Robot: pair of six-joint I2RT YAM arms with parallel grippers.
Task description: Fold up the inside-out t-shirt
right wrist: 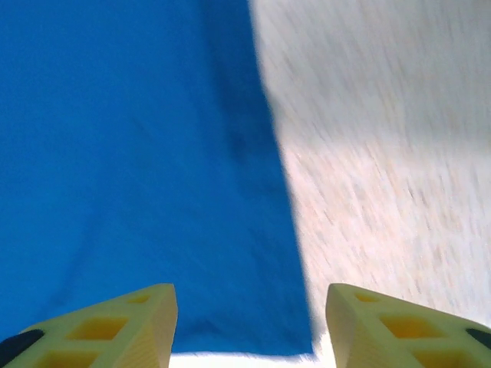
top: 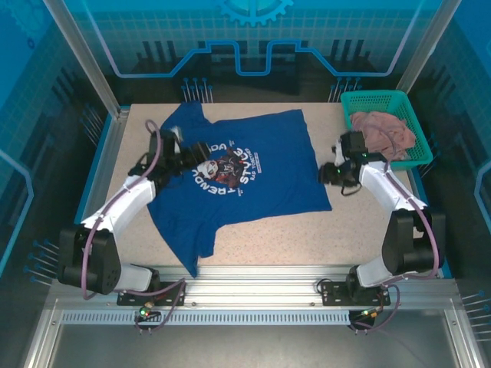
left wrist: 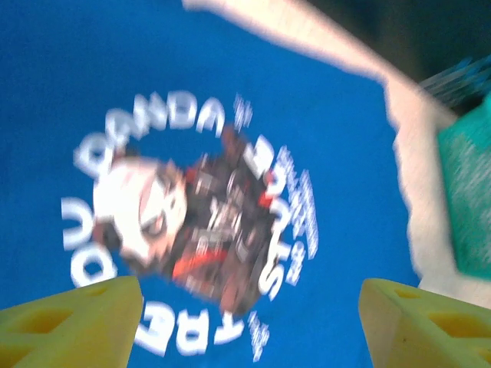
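matt cloth t-shirt (top: 270, 178), speckled table (top: 360, 224) (rough)

A robotics lab test cell, not a home or a shop. Bare aluminium frame posts (top: 77, 54) hold translucent blue wall panels (top: 253, 46) printed with a gear and circuit-like lines. The left arm (top: 115, 211) and right arm (top: 399, 201) are bolted to a slotted metal rail (top: 253, 277) along the near edge of a speckled table (top: 360, 230) — loose cables (top: 163, 305) hang beneath.

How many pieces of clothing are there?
2. A blue t-shirt lies spread on the table; a pink garment sits bunched in the teal basket at the far right corner. More could be hidden beneath it.
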